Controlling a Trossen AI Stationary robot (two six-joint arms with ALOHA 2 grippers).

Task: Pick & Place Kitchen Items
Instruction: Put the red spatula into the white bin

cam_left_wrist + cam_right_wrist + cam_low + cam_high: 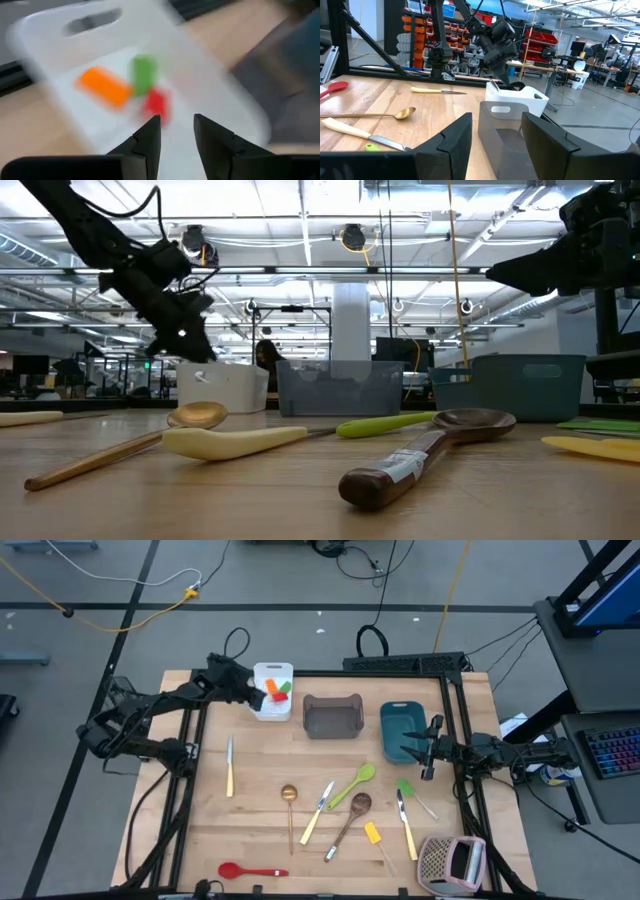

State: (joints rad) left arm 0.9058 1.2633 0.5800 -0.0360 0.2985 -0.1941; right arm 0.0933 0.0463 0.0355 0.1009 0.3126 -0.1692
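Note:
My left gripper point(176, 131) hangs open above the near part of the white tub point(272, 700) at the table's far left, with nothing between its fingers. In the tub lie an orange piece point(104, 86), a green one point(143, 74) and a red one point(156, 104). On the wood rest a cream-handled knife point(229, 766), a gold ladle point(290, 802), a second knife point(318, 810), a lime spoon point(355, 783), a brown spoon point(348, 823), a yellow spatula point(374, 834), a green spatula point(409, 791), a third knife point(405, 824) and a red spoon point(250, 871). My right gripper point(496, 135) waits open at the right, beside the teal tub point(400, 727).
A grey tub point(332, 716) stands between the white and teal tubs along the far edge. A perforated pink basket point(452, 862) lies at the near right corner. Bare wood shows at the near left, around the red spoon. Black frame rails point(185, 800) border the table.

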